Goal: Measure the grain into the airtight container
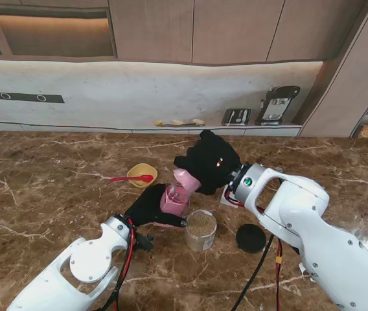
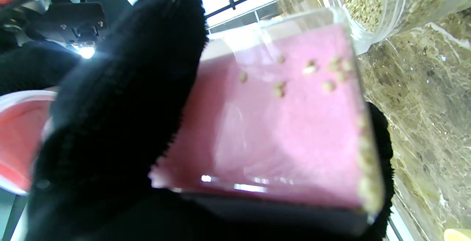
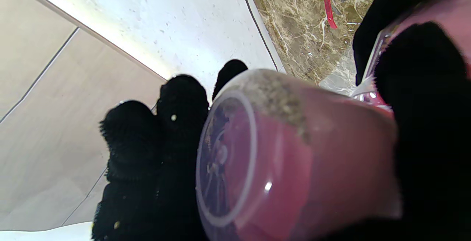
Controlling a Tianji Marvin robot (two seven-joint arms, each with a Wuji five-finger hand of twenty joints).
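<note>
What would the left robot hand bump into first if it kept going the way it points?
Probably the grain jar. The left robot hand, holding the pink box, points right toward it, and the jar sits just beyond the box. Depth is hard to judge.

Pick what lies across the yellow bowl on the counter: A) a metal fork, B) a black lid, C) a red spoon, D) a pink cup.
C: in the stand view a red spoon rests across the yellow bowl, its handle sticking out toward the robot's left.

No text, label, brand or number can be read; none made out on any object shown
</note>
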